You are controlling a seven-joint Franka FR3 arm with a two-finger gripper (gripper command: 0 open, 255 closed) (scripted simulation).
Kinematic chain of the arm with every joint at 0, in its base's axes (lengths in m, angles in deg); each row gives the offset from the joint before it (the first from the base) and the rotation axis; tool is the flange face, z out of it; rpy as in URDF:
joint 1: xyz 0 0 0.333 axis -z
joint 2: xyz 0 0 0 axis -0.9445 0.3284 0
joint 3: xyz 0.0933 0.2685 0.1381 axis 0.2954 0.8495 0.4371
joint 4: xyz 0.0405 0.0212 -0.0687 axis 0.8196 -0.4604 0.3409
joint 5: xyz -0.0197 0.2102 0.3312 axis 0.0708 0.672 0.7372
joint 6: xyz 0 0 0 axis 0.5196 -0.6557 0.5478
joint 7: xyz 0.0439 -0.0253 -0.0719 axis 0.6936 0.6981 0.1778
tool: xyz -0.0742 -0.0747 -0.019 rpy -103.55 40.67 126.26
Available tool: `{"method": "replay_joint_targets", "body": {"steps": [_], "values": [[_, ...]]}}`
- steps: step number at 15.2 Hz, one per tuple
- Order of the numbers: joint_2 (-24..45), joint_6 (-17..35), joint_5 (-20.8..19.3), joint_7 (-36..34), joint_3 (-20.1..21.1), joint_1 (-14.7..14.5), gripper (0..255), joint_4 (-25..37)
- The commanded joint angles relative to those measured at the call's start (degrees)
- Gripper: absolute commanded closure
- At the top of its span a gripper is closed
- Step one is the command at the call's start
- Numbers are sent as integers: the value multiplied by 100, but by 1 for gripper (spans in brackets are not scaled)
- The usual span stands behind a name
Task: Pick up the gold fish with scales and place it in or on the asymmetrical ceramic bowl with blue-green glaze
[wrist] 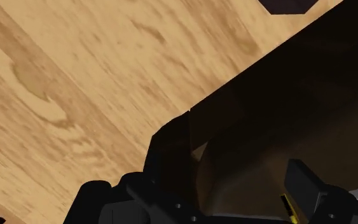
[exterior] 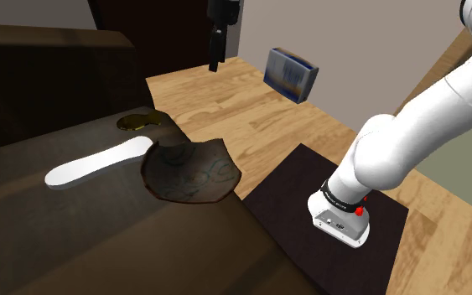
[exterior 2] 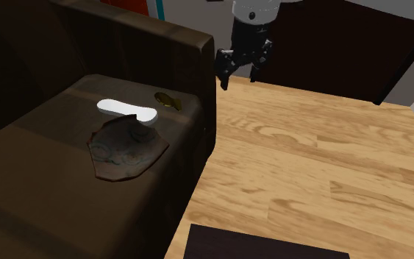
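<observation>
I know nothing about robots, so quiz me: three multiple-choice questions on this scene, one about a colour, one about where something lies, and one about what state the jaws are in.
1. What colour is the long flat object beside the bowl?
A) red
B) white
C) green

2. Where does the gold fish lie?
A) in the bowl
B) on the sofa seat
C) between the jaws

3. How do the jaws stand?
A) open and empty
B) shut on the gold fish
C) shut on the bowl

Answers:
1 B: it is plain white against the dark seat.
2 B: the gold fish rests on the seat beyond the bowl, apart from it.
3 A: in the second exterior view they stand apart with nothing between them.
</observation>
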Motion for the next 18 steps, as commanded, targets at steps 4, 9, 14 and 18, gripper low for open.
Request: {"method": "replay_joint_targets", "body": {"steps": [4, 9, 14, 18], "values": [[839, 45, 38, 561, 238, -306, 0, 657], [1581, 29, 10, 1065, 518, -596, 0, 1272], [2134, 55, -60, 1438, 758, -837, 0, 1677], [2174, 352, -64, 1435, 766, -848, 0, 1419]]}}
